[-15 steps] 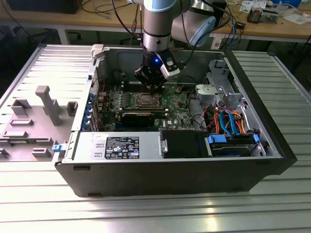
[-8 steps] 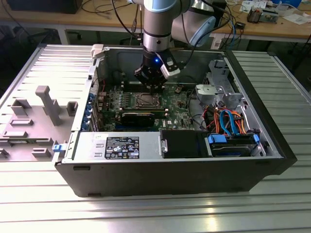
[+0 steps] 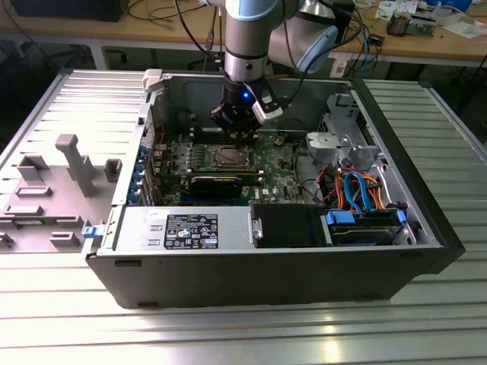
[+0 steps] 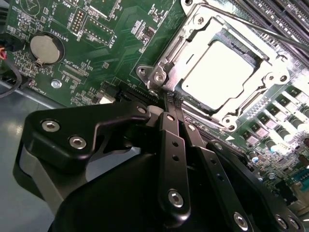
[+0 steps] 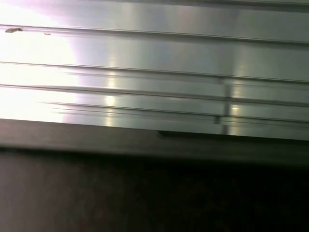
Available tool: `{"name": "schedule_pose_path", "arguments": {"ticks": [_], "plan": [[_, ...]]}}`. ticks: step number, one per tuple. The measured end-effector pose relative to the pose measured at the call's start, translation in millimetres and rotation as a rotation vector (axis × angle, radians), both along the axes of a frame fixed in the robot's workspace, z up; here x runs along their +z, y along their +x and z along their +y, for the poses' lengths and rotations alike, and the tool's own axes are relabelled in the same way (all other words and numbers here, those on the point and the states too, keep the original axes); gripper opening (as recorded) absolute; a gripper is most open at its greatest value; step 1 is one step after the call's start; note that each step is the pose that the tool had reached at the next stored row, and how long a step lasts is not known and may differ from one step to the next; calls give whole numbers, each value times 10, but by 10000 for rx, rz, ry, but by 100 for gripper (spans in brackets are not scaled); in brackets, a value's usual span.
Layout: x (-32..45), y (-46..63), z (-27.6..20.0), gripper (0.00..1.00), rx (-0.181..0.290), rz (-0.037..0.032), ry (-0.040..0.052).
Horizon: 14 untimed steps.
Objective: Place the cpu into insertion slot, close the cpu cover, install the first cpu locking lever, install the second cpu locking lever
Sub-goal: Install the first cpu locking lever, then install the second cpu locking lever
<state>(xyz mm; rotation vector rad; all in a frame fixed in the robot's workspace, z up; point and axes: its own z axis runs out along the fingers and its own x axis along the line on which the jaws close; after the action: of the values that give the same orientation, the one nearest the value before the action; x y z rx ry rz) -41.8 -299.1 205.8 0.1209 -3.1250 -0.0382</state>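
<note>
The hand (image 4: 170, 99), fingers pressed together and holding nothing, touches the corner of the cpu cover (image 4: 166, 63), which lies closed over the cpu (image 4: 217, 72) seated in the insertion slot (image 3: 227, 157), so I judge only the locking levers remain.

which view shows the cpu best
The second wrist view: the cpu lies close up in the insertion slot, framed by the cpu cover, with the gripper beside the frame's corner. In the exterior view it is a tiny square below the arm.
</note>
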Motion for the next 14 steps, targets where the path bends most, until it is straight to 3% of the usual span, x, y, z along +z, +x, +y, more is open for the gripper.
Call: {"name": "schedule_pose_path", "arguments": {"ticks": [4, 14], "plan": [[55, -2, -4, 11, 5, 13, -4], [62, 13, -24, 11, 0, 13, -3]]}}
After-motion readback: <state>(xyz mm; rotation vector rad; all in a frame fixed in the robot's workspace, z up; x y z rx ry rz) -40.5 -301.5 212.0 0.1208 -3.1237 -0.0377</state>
